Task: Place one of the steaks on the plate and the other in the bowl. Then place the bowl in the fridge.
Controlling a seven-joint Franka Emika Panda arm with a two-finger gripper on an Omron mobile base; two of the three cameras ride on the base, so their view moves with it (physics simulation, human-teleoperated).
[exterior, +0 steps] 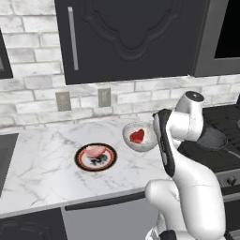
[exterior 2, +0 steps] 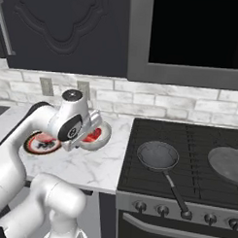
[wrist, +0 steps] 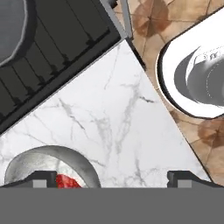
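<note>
1. The white arm (exterior: 187,187) rises closest to the base cameras, its hand bent over the counter's right end; the gripper (wrist: 111,177) stands with its jaws spread wide and nothing between them, hovering above bare marble beside the bowl.
2. The bowl (exterior: 139,137) sits upright on the marble counter (exterior: 42,164), near the stove edge, with the bright red steak (exterior: 137,136) lying flat inside it (its long axis cannot be told from here).
3. In the hand view the bowl's rim (wrist: 48,164) curves just beside the left fingertip, a red corner of that steak (wrist: 65,181) showing within.
4. The plate (exterior: 95,157) lies flat to the bowl's left, apart from it, carrying the pale pink steak (exterior: 93,151) on its far half.
5. To the right, the black stove (exterior 2: 187,157) holds a long-handled frying pan (exterior 2: 158,156), handle pointing toward the front edge, and a second pan (exterior 2: 228,166) farther right.
6. Two wall outlets (exterior: 63,101) sit on the brick backsplash behind the plate, under dark cabinets (exterior: 126,37).
</note>
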